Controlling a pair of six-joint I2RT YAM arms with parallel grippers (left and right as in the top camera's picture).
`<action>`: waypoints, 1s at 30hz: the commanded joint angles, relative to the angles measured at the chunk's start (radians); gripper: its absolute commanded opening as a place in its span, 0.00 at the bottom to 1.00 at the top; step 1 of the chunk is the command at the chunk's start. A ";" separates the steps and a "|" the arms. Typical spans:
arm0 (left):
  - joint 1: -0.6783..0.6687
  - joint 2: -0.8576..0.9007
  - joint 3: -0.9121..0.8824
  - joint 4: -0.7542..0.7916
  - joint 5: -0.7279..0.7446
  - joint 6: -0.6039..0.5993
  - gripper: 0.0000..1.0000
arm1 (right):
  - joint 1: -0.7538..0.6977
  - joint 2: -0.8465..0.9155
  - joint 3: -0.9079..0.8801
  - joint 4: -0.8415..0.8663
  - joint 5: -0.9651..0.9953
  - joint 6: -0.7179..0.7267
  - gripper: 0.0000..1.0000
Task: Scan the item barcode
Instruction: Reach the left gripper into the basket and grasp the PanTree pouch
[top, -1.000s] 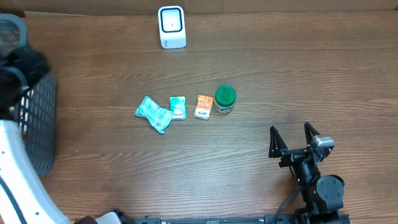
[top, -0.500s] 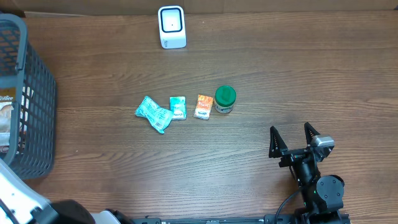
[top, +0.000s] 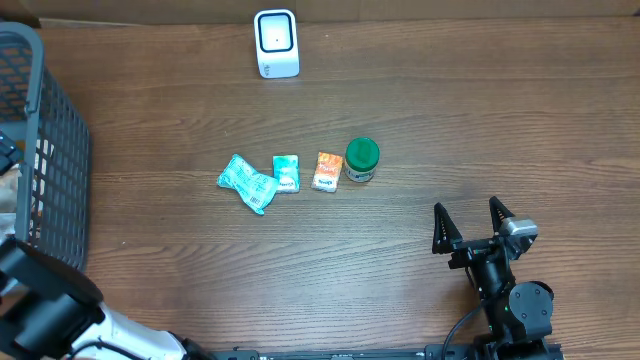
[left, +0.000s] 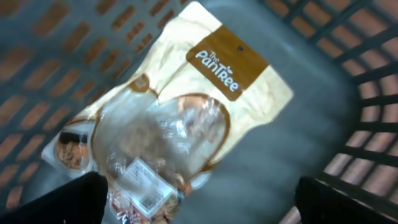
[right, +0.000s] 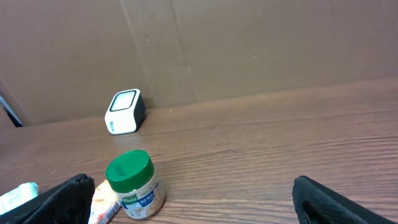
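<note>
Four small goods sit in a row at the centre of the overhead view: one crumpled teal packet (top: 245, 184), one smaller teal packet (top: 286, 173), one orange packet (top: 327, 171) and one green-lidded jar (top: 361, 160). Their print is too small to read from here. One white scanner (top: 276, 43) stands at the top centre of the brown desk (top: 480, 110). One grey basket (top: 55, 170) is cut off by the left edge. The right tool (top: 467, 214) lies at the lower right with its two fingers spread wide and nothing between them. The left arm (top: 50, 310) fills the lower left corner, and its tool cannot be made out from above.

One cream pouch (left: 186, 106) fills the left wrist view, lying flat on the basket floor. Its brown tag reads "The PanTree". A clear window shows the contents, and a small white sticker near the bottom is too blurred to read. The left tool (left: 199, 202) hangs above it with its dark fingertips (left: 62, 202) in the two bottom corners, wide apart, gripping nothing.

One jar stands at the lower left of the right wrist view, its label too small to read surely. The scanner stands behind it against a cardboard wall (right: 261, 50). Slivers of the orange and teal packets are cut off at the bottom and left edges, respectively.
</note>
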 joint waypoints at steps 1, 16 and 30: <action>-0.004 0.066 -0.005 0.055 -0.084 0.149 1.00 | -0.002 -0.009 -0.010 0.006 0.005 -0.007 1.00; 0.005 0.276 -0.005 0.134 -0.111 0.273 1.00 | -0.002 -0.009 -0.010 0.006 0.005 -0.007 1.00; 0.003 0.320 -0.004 0.109 -0.099 0.268 0.25 | -0.002 -0.009 -0.010 0.006 0.005 -0.007 1.00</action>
